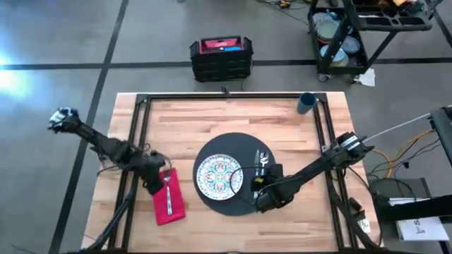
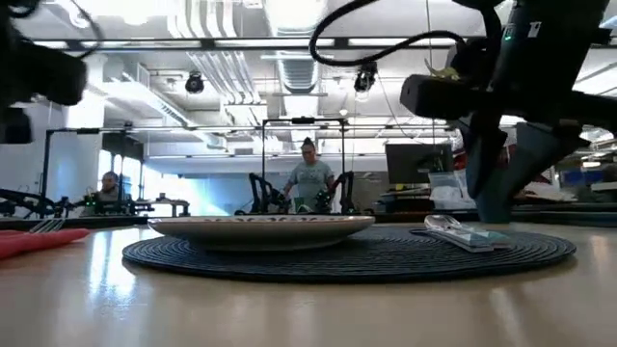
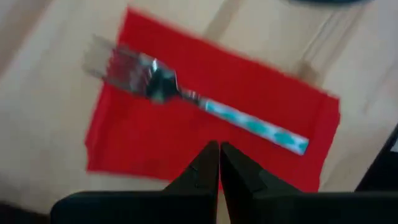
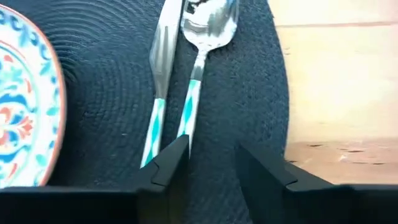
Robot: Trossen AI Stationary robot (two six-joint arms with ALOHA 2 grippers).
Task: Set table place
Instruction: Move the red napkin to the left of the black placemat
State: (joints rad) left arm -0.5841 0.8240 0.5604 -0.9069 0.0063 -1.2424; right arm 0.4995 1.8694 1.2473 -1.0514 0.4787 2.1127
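Ahead of my right jaws (image 4: 211,165), parted and empty: knife (image 4: 163,68), spoon (image 4: 202,50) placed. Left jaws (image 3: 219,171) closed, empty, above fork (image 3: 186,99). Cup (image 1: 306,103) remains.

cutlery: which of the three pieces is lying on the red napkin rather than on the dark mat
The fork. It lies alone on the red napkin, under the left tool; the knife and spoon lie together on the mat.

Centre of the worktop (image 1: 212,116): dark round mat (image 1: 222,197) carrying patterned plate (image 1: 219,176), knife (image 4: 163,56) and spoon (image 4: 208,25) alongside. Lower left, fork (image 3: 186,99) on red napkin (image 3: 155,149). Blue cup (image 1: 306,103) upper right.
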